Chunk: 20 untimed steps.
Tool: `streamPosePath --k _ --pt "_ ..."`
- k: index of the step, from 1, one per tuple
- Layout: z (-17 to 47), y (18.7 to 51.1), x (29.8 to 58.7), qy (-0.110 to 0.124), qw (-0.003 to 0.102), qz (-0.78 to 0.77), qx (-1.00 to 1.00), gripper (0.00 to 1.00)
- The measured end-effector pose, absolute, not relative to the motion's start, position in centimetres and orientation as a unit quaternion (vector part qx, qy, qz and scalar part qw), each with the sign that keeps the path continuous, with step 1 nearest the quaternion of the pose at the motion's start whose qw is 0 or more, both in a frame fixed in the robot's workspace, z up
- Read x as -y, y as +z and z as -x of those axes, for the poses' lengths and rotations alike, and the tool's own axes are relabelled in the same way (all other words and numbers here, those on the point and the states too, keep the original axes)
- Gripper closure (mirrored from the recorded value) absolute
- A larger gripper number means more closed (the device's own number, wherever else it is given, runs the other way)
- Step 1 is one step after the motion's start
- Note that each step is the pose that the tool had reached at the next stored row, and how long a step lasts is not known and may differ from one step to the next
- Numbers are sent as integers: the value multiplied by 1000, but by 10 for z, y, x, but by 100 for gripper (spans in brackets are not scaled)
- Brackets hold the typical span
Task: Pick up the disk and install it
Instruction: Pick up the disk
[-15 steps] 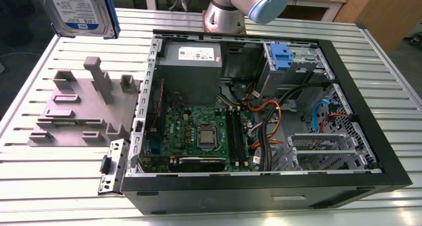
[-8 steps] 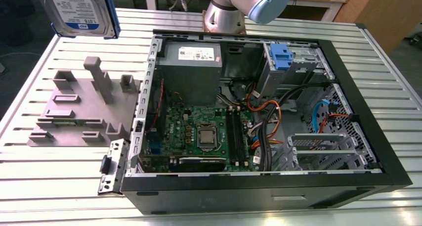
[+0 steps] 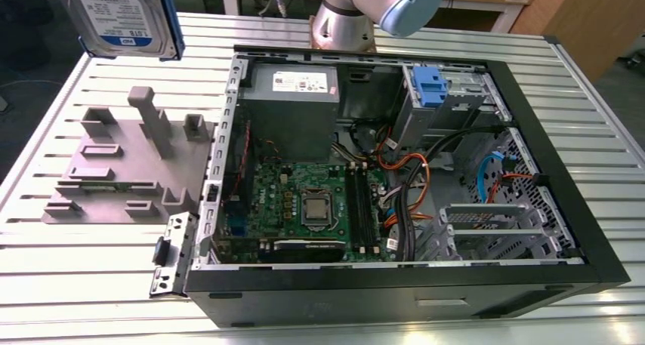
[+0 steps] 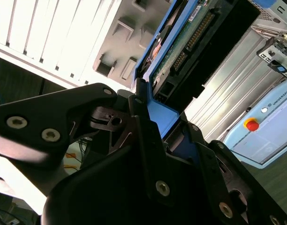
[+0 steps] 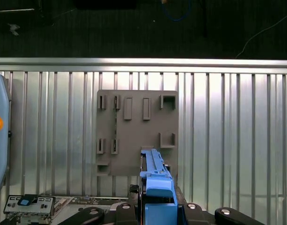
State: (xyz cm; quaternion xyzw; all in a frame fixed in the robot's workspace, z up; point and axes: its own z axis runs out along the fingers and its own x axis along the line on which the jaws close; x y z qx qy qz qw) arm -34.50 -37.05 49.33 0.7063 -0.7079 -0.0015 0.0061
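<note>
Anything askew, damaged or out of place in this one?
Nothing stands out. The disk hangs clamped in the pincer above the grey fixture plate. The open computer case looks undamaged, with its cables inside.

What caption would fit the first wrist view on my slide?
The hand holds the disk edge-on over the grey fixture plate on the slatted metal table.

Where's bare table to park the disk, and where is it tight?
Bare table lies at the exterior view's left, between the fixture and the near edge, plus a strip on its right beyond the case. Inside the case, cables crowd the middle. The tool grips the disk.
</note>
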Motion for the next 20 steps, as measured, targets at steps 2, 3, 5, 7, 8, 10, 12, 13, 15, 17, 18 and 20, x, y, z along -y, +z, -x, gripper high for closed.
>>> streamPosePath --k 2,3,5,7,8,10,12,13,15,17,18,20 --pt "344 493 372 -1 7 -706 708 64" --pt "343 493 373 -1 7 -706 708 64" --pt "339 493 373 0 7 -706 708 64" --pt "334 493 373 0 7 -706 708 64" --pt "332 493 373 0 7 -706 708 64" --pt "330 493 375 0 7 -706 708 64" --pt "329 493 377 0 7 -706 708 64" --pt "329 493 378 0 7 -706 708 64" --pt "329 492 380 0 7 -706 708 64" --pt "329 492 381 0 7 -706 708 64" --pt "329 492 382 0 7 -706 708 64" --pt "329 492 382 0 7 -706 708 64"
